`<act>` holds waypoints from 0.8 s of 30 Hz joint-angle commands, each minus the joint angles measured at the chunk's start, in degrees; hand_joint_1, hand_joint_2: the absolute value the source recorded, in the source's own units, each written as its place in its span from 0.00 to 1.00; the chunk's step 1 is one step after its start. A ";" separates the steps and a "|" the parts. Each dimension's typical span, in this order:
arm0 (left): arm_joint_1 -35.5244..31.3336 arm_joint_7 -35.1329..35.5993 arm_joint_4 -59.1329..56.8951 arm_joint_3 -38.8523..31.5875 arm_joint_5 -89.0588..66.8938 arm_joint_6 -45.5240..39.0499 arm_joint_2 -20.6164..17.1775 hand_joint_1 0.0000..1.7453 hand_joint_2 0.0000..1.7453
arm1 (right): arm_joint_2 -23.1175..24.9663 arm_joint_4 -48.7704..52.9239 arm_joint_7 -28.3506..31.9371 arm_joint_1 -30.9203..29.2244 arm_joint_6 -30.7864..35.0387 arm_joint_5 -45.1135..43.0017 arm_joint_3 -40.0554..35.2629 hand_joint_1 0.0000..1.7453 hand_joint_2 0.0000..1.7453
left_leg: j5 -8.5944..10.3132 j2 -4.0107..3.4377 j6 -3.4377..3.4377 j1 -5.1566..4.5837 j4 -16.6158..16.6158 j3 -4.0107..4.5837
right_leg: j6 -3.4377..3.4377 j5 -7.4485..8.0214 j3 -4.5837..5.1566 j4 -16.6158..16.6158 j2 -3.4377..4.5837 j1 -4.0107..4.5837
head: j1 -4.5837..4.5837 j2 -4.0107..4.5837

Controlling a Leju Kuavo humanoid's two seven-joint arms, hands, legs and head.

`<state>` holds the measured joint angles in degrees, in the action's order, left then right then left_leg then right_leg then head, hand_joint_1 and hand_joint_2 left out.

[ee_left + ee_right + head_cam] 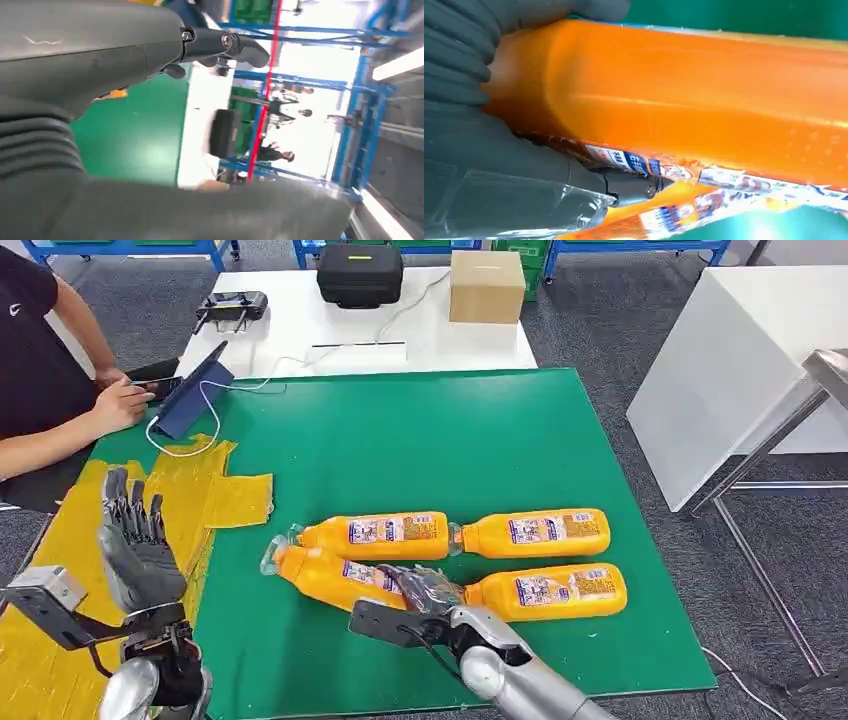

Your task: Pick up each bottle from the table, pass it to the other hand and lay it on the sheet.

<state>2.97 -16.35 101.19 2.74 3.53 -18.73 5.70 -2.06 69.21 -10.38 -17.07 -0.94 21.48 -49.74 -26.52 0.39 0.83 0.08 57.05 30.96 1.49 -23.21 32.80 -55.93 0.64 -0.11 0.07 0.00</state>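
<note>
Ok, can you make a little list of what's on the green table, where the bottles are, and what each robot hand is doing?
table: green mat
bottles: four orange bottles, three lying on the green mat, one being lifted in the right hand
back row: two bottles
front row: two bottles, the left one being lifted
yellow sheet: no bottle on it
right hand: on the front left bottle, fingers around it
left hand: raised over the yellow sheet, fingers apart, holding nothing
</note>
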 commanded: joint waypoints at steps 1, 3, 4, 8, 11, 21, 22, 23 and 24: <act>9.47 6.49 2.02 -5.25 17.50 11.23 -0.88 0.00 1.00 | -7.00 27.31 0.32 9.26 1.59 -0.25 9.96 1.00 1.00 | -0.08 -0.09 -0.02 -0.04 0.01 0.21 | 0.01 -0.07 0.24 -0.05 0.03 -0.04 | 0.02 0.00; 10.74 9.12 2.45 -4.70 21.98 14.89 -1.50 0.00 1.00 | -7.18 28.58 1.13 9.35 1.66 -0.57 10.28 1.00 1.00 | -0.11 -0.12 -0.02 -0.02 -0.01 0.26 | 0.00 -0.11 0.30 -0.02 0.01 -0.02 | -0.02 0.00; 12.13 13.57 2.49 -3.69 29.99 20.11 -2.97 0.00 1.00 | -7.40 28.23 1.42 8.09 1.25 -0.90 9.55 1.00 1.00 | -0.16 -0.11 -0.04 0.00 0.00 0.25 | 0.00 -0.15 0.29 -0.01 -0.02 0.00 | 0.00 -0.02; 14.43 16.31 2.14 -2.33 36.03 26.34 -5.36 0.00 1.00 | -7.18 25.84 2.69 5.07 0.34 -2.19 8.89 1.00 1.00 | -0.08 -0.19 -0.04 0.00 -0.01 0.39 | -0.01 -0.04 0.43 0.00 0.08 0.00 | 0.00 0.00; 16.25 16.72 3.06 0.40 37.22 29.42 -6.28 0.00 1.00 | -5.74 25.42 3.62 3.95 0.17 -2.93 9.09 1.00 1.00 | -0.10 -0.30 -0.06 0.01 -0.01 0.36 | -0.02 -0.04 0.46 0.00 0.15 0.01 | 0.00 0.00; 15.96 14.31 5.79 7.44 32.81 29.02 -6.48 0.00 1.00 | -4.05 27.02 4.59 4.69 1.60 -2.26 8.10 1.00 1.00 | -0.05 -0.11 -0.03 0.01 -0.02 0.41 | 0.00 -0.05 0.43 0.01 0.02 0.01 | -0.02 0.00; 15.52 14.10 5.74 8.09 32.21 28.82 -6.50 0.00 1.00 | -3.72 26.04 4.53 4.07 0.75 -2.59 7.51 1.00 1.00 | -0.08 -0.10 -0.04 0.03 -0.01 0.38 | 0.00 -0.08 0.39 0.01 -0.02 0.02 | 0.00 0.00; 14.72 13.95 5.61 9.05 31.80 28.67 -6.61 0.00 1.00 | -3.17 24.53 4.37 2.92 -0.22 -2.75 6.40 1.00 1.00 | -0.05 -0.09 -0.03 0.02 -0.01 0.41 | -0.01 -0.05 0.43 0.01 -0.01 0.02 | 0.00 0.00; 14.01 13.93 5.43 10.04 31.73 28.66 -6.76 0.00 1.00 | -2.54 23.03 4.25 1.75 -0.84 -2.82 5.20 1.00 1.00 | -0.05 -0.09 -0.03 0.01 -0.03 0.39 | -0.01 -0.05 0.41 0.02 -0.01 0.01 | 0.00 0.00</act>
<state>19.19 -1.66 107.03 5.47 37.05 10.21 1.07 -6.25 97.04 -6.03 -10.39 1.10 19.15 -40.96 -26.51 0.34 0.83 0.09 57.05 31.46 1.49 -23.21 33.30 -55.93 0.67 -0.11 0.07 0.00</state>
